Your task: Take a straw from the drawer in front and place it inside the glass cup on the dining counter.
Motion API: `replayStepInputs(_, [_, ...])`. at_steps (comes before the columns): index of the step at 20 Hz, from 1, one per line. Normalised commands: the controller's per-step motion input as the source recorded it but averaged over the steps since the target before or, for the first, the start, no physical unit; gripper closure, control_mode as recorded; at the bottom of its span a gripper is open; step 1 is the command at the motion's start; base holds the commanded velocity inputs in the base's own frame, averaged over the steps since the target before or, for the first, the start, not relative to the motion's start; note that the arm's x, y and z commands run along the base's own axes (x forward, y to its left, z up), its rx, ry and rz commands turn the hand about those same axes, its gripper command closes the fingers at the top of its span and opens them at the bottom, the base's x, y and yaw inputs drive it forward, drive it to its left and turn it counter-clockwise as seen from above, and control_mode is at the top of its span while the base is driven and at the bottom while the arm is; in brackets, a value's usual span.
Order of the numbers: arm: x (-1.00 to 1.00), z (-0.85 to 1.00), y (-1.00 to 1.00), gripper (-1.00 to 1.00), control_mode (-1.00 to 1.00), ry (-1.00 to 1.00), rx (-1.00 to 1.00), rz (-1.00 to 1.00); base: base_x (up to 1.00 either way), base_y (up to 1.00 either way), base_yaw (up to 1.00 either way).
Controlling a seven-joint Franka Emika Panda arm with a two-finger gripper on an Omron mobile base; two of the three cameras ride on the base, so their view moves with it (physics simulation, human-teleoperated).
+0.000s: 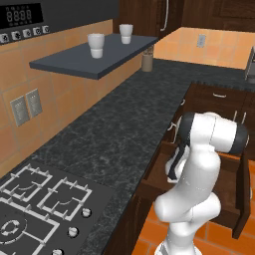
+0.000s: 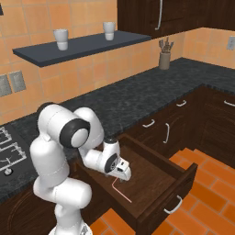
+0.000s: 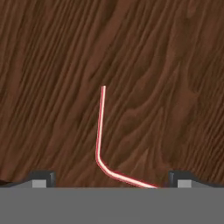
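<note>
- I am looking down through the hand camera at the drawer (image 3: pixel 131 65) floor, plain dark wood grain running roughly from 12 to 6 o'clock.
- The straw (image 3: pixel 100 131) is lying flat on that floor: its long pink-red run is pointing toward 12 o'clock, then bending near the bottom and trailing off toward 4 o'clock.
- The gripper (image 3: pixel 109 180) is hanging above the straw with its two dark fingertips (image 3: pixel 42 178) standing wide apart, one at 7 o'clock and one at 5 o'clock of the hand view; nothing is sitting between the pads, and the bent end of the straw is passing between them, nearer the 5 o'clock tip.
- I am not seeing contact between the fingers and the straw.
- In the right base view the drawer (image 2: pixel 181 176) is standing pulled out from the dark cabinets, its pale curved handle (image 2: pixel 172 206) facing 5 o'clock.
- There the gripper (image 2: pixel 123 176) is pointing down into the drawer, with the straw (image 2: pixel 120 188) lying on the floor just below it, running toward 5 o'clock.
- In the left base view the arm (image 1: pixel 199 164) is reaching over the open drawer (image 1: pixel 241 199) at 3 o'clock of the frame.
- The black speckled worktop (image 1: pixel 114 129) is running from 7 toward 1 o'clock, with the hob (image 1: pixel 40 204) at 8 o'clock.
- Two white cups (image 1: pixel 95 45) are standing well apart on the dark shelf (image 1: pixel 64 63) at 11 o'clock.
</note>
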Motion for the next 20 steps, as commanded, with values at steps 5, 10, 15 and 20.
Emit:
replayStepInputs(5, [0.37,-0.16,0.03,-1.00,-1.00,0.00,0.02,0.00,0.00,0.00,0.00])
replayStepInputs(10, [0.28,-0.23,0.00,-1.00,-1.00,0.00,0.01,0.00,0.00,0.00,0.00])
replayStepInputs(15, [0.07,-0.34,0.00,-1.00,-1.00,0.00,0.00,0.00,0.00,0.00,0.00])
replayStepInputs(20, [0.08,-0.32,-0.04,-1.00,-1.00,0.00,0.01,0.00,0.00,0.00,0.00])
